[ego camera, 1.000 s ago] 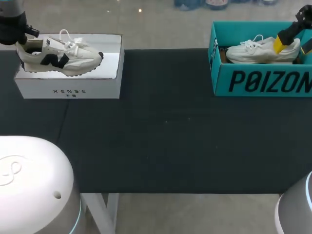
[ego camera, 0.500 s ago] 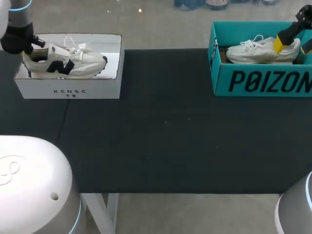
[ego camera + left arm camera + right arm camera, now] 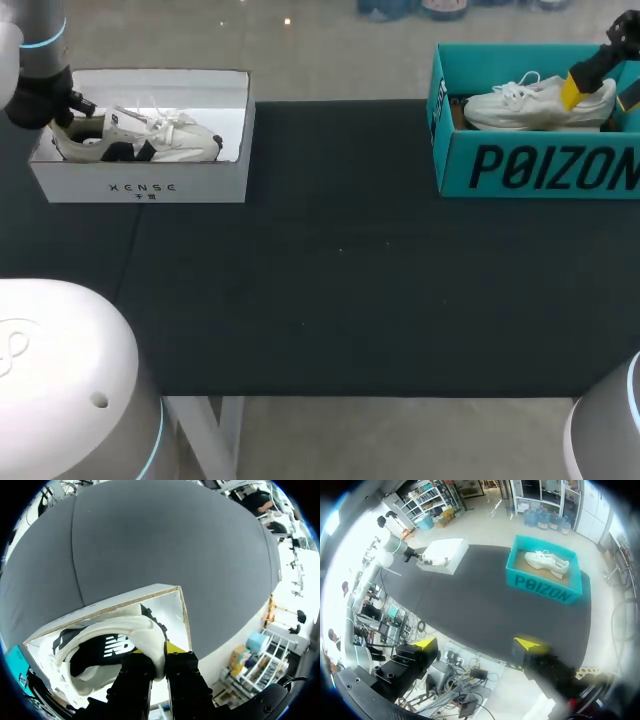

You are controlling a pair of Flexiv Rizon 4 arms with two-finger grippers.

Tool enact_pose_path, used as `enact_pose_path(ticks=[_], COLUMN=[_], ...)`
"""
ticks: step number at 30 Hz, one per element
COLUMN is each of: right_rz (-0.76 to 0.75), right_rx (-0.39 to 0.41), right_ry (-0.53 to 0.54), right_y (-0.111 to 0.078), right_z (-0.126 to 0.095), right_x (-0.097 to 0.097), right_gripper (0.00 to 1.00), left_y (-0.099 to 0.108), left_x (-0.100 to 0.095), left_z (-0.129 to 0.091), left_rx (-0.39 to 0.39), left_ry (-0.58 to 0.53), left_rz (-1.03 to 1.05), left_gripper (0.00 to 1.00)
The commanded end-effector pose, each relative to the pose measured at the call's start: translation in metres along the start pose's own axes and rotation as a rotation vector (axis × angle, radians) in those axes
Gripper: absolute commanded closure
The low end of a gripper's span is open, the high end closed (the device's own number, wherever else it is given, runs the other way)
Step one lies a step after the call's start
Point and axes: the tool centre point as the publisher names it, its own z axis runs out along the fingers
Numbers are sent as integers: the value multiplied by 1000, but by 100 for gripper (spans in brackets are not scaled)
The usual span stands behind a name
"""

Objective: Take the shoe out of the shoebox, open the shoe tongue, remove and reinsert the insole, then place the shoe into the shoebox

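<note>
A cream shoe with black side marks (image 3: 135,140) lies in the white shoebox (image 3: 140,185) at the table's far left, toe pointing right. My left gripper (image 3: 72,106) is at its heel. In the left wrist view the left gripper (image 3: 162,652) is shut on the heel collar of the shoe (image 3: 112,637), inside the white box's wall (image 3: 155,592). A second white shoe (image 3: 535,103) lies in the teal shoebox (image 3: 535,165) at the far right. My right gripper (image 3: 600,88) stands open and empty; in its own view the right gripper (image 3: 476,643) hangs high above the table, far from the teal box (image 3: 545,577).
The dark table top (image 3: 340,270) stretches between the two boxes with nothing on it. My arms' white bases (image 3: 60,380) sit at the near corners. The white box (image 3: 442,555) and my left arm (image 3: 395,545) show small in the right wrist view.
My left gripper has come down and slightly right with the shoe, lowering it from above the white box's rim into the box. The right arm has kept still.
</note>
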Motion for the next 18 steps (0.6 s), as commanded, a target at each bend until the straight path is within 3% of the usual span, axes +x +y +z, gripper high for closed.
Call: enact_pose_path(ticks=[1, 17, 18], right_rz=[1, 1, 1], right_rx=[6, 6, 6], right_ry=[-1, -1, -1], right_y=[3, 3, 3], right_z=[0, 0, 0], right_x=[0, 0, 0], right_gripper=[0, 0, 0], left_y=[3, -8, -8], left_x=[0, -11, -10], left_z=[13, 45, 46], left_rx=[1, 45, 46], left_ry=[-6, -4, -2], left_rz=[9, 30, 30], left_gripper=[100, 100, 78])
